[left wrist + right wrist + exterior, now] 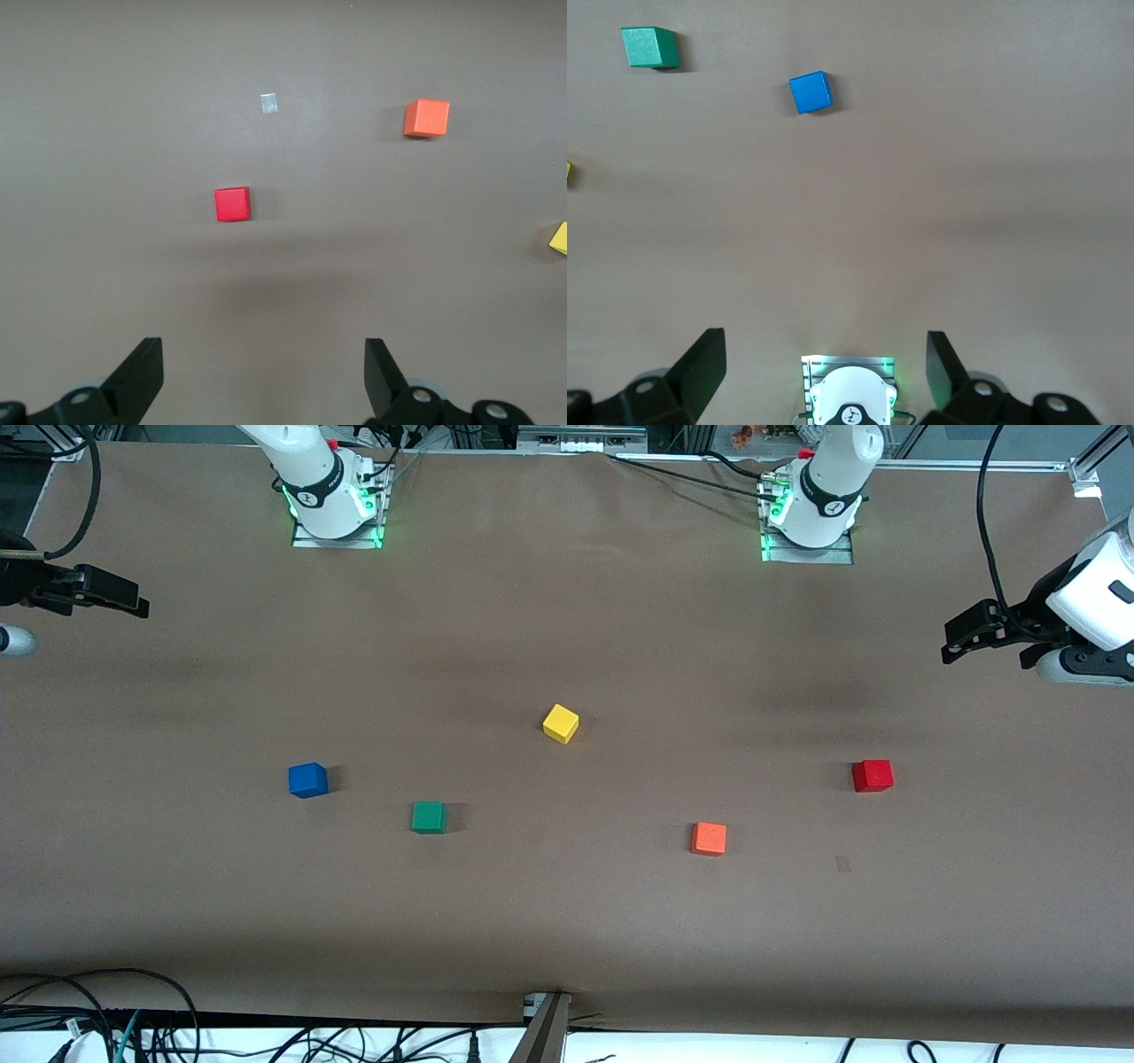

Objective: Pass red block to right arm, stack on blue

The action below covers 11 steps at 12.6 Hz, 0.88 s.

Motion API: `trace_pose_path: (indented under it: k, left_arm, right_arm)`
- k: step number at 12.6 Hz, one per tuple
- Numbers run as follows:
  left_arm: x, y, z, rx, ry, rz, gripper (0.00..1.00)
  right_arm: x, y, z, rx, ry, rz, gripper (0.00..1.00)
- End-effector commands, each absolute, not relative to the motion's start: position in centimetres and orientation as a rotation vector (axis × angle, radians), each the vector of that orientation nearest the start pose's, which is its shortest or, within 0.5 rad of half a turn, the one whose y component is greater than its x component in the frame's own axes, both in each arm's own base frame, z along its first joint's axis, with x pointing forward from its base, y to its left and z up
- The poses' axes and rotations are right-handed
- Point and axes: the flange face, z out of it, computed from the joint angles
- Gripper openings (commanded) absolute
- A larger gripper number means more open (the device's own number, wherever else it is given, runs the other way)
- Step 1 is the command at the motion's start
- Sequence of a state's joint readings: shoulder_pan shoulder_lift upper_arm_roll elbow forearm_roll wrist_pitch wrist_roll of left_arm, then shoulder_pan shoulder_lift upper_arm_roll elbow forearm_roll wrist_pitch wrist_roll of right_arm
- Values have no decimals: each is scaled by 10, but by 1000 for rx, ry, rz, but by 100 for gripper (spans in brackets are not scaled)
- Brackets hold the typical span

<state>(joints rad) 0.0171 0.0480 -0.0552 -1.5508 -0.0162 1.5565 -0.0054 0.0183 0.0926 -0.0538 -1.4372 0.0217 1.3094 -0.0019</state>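
Brown paper covers your table [567,602], where five cubes lie well apart. Your red block [873,775] sits toward the left arm's end, the orange cube [709,839] at its 8 o'clock in the front view. The blue cube [307,779] sits toward the right arm's end, with green [429,817] beside it and yellow [560,724] mid-table. Your left gripper [961,642] and right gripper [133,602] hover at the table's ends, jaws spread wide, holding nothing.

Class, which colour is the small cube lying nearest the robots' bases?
Yellow: the small yellow cube, clearest in the front view.

Both arms wait raised, left pincer [961,638] and right pincer [133,602] open.
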Motion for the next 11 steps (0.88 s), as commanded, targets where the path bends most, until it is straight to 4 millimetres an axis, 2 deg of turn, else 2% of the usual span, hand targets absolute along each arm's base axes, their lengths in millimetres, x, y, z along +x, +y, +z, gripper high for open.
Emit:
trace_pose_path:
  k: [1,9,11]
  left_arm:
    - [569,-18,611,-3152,92,53,100]
    - [570,-23,612,-3146,104,51,100]
    - [567,-26,619,-3143,111,34,100]
  right_arm:
    - [554,-17,619,-3089,46,327,100]
    - [554,-17,619,-3089,46,327,100]
    - [554,-17,619,-3089,46,327,100]
